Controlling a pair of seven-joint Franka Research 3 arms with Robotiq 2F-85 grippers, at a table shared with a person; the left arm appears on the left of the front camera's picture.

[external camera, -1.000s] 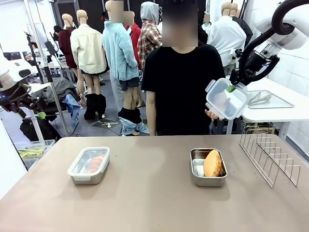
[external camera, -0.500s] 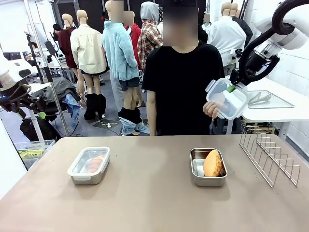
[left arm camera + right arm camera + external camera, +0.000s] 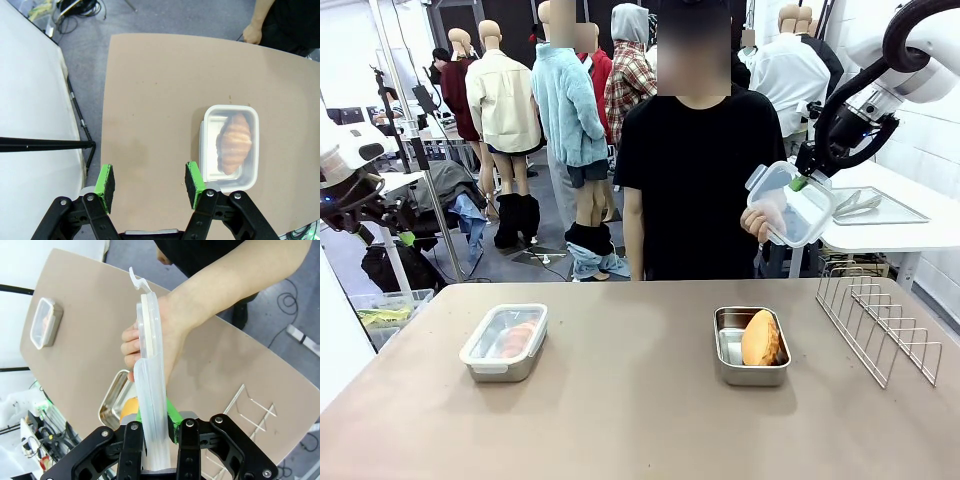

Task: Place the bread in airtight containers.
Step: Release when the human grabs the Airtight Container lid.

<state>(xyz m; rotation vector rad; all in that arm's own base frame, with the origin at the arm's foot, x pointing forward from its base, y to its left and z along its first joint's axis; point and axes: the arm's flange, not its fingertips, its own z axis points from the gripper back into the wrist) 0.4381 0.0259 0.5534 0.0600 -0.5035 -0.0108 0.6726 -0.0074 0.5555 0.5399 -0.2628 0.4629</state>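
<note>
Now my right gripper (image 3: 801,183) pinches the lid (image 3: 788,205) edge-on, high beyond the table's (image 3: 620,400) far edge, a person's hand (image 3: 757,225) on it. My left gripper (image 3: 150,185) hangs open, empty. The bun (image 3: 760,338) lies lengthwise in the open pan (image 3: 751,346); the croissant (image 3: 233,142) sits lidded.
</note>
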